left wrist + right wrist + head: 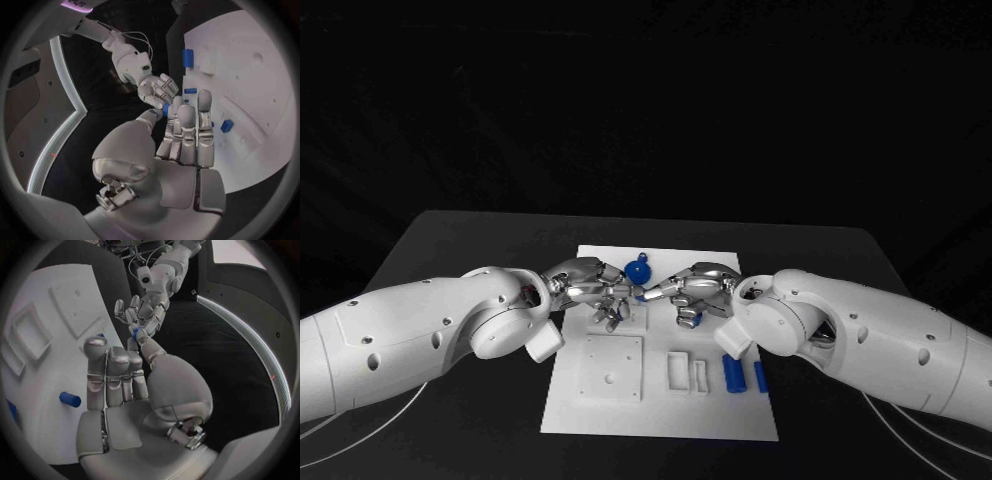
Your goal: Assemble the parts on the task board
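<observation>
The left hand (589, 287) comes in over the far-left part of the white rectangular task board (596, 418), its silver fingers reaching toward the middle. Between the two hands, above the board's far half, is a small round blue plastic part (638, 271) with a thin stem pointing away from the robot. In the wrists' views a blue piece (166, 110) sits between the fingertips of both hands (how much each one bears I cannot tell). The right hand (697, 291) meets it from the other side, fingers curled inward. Near the board's right edge, by the right forearm, lie two blue cylindrical pegs (738, 374), side by side, beside two white rectangular blocks (679, 371). A square raised white plate (610, 367) occupies the board's near-left. Bare black table (473, 240) surrounds the board.
</observation>
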{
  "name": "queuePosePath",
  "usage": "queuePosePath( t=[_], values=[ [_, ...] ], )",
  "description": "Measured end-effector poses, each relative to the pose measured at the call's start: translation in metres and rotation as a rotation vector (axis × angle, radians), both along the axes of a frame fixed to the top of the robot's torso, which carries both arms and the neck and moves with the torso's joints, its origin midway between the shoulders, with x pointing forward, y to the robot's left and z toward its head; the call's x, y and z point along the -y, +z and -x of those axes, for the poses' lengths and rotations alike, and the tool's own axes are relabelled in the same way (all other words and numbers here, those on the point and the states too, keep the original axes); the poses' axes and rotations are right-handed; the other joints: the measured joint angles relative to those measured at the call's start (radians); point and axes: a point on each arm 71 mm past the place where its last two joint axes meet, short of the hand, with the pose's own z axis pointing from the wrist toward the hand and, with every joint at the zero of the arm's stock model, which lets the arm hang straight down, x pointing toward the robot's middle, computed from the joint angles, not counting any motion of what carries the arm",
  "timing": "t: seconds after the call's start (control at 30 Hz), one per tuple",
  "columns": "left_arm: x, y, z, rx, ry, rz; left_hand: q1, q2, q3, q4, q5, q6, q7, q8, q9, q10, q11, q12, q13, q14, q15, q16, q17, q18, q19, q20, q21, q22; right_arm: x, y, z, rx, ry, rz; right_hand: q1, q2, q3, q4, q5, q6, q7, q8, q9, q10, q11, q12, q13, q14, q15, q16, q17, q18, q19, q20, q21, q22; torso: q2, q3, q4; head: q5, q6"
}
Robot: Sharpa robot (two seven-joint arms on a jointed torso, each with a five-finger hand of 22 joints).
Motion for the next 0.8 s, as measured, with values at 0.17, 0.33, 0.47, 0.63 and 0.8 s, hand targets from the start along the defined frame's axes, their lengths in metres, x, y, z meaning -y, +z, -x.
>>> queuePosePath(
  t=[0.17,0.33,0.47,0.63,0.8],
  values=[
    [-0.0002,0.0002,-0.0010,0.003,0.017,0.004,-0.001,0.001,-0.023,-0.023,-0.004,0.054,0.000,-0.050,-0.018,0.036,0.018,-0.057,-0.019,0.014,-0.011,0.000,-0.001,0.000,0.003,-0.004,0.027,0.000,0.0006,-0.0016,-0.0001,-0.002,-0.010,0.003,-0.041,-0.005,-0.057,0.035,0.002,-0.044,0.004,0.004,-0.015,-0.027,0.005,-0.031,-0.024,-0.002,0.002,-0.004,-0.005,0.000,0.000,0.000,-0.024,0.000,0.000,0.0000,0.0000,0.001,-0.001],
    [0.0002,0.0029,-0.0028,0.017,0.038,0.008,-0.012,-0.015,-0.045,-0.045,0.047,0.112,0.000,-0.101,-0.036,0.068,0.032,-0.111,-0.032,0.032,-0.019,0.000,0.001,0.000,0.006,-0.013,0.055,0.000,0.0024,-0.0041,-0.0002,-0.009,-0.029,0.005,-0.081,-0.025,-0.171,0.090,0.005,-0.102,0.023,0.003,-0.057,-0.057,0.025,-0.077,-0.061,-0.012,0.008,-0.020,-0.014,0.000,0.004,0.004,-0.055,0.000,0.000,0.0000,-0.0001,0.001,-0.001],
    [0.0007,0.0041,-0.0039,0.028,0.054,0.005,-0.030,-0.037,-0.061,-0.061,0.088,0.177,-0.021,-0.150,-0.046,0.097,0.028,-0.162,-0.042,0.045,-0.026,0.000,0.005,0.000,0.004,-0.022,0.081,0.000,0.0032,-0.0053,-0.0001,-0.014,-0.043,0.000,-0.081,-0.025,-0.274,0.138,0.029,-0.109,0.031,0.003,-0.084,-0.065,0.029,-0.079,-0.083,-0.018,0.015,-0.024,-0.025,0.000,0.004,0.018,-0.071,0.000,0.000,0.0003,-0.0001,0.002,0.001],
    [0.0024,0.0030,-0.0038,0.033,0.064,-0.012,-0.033,-0.039,-0.080,-0.081,0.109,0.217,-0.027,-0.205,-0.027,0.107,0.021,-0.212,-0.031,0.052,-0.030,-0.005,0.014,0.000,-0.002,-0.027,0.109,0.000,0.0045,-0.0043,-0.0008,-0.016,-0.060,-0.013,-0.067,-0.008,-0.407,0.188,0.083,-0.122,0.036,0.003,-0.107,-0.082,0.032,-0.085,-0.122,-0.024,0.020,-0.035,-0.047,0.014,0.002,0.023,-0.109,0.000,0.001,0.0005,-0.0002,0.004,0.001],
    [0.0004,0.0019,-0.0051,0.037,0.082,-0.034,-0.042,-0.042,-0.082,-0.084,0.125,0.223,-0.033,-0.214,-0.009,0.114,0.021,-0.213,-0.019,0.057,-0.032,-0.005,0.020,0.001,-0.002,-0.027,0.112,0.000,0.0081,-0.0038,-0.0018,-0.013,-0.080,-0.022,-0.048,0.008,-0.476,0.217,0.090,-0.125,0.039,0.003,-0.113,-0.096,0.032,-0.085,-0.160,-0.027,0.023,-0.039,-0.069,0.014,0.004,0.025,-0.142,0.000,0.001,0.0005,-0.0004,0.005,0.000]
  ],
)
